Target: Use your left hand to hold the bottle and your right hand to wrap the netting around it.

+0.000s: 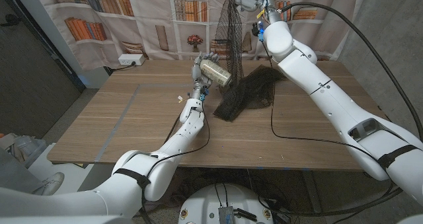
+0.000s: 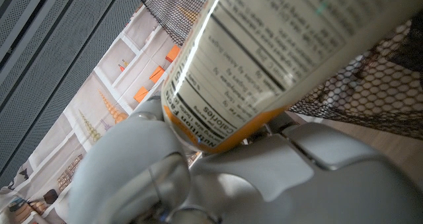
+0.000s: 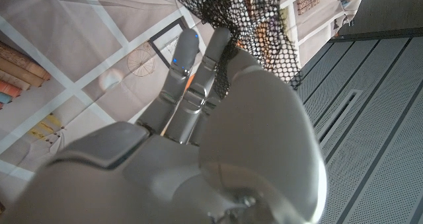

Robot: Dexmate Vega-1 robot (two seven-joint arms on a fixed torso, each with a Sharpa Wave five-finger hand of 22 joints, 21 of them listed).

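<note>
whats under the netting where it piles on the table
The black netting heaps on the wooden table beside the bottle; only tabletop shows around it. Anything beneath the dense pile is covered.

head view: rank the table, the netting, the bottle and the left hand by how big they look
1. table
2. netting
3. bottle and left hand: look about alike, and the hand wraps the bottle, so no ranking between them.

Glossy white jointed arms with black cables and straps, ending in grey-white hands.
</note>
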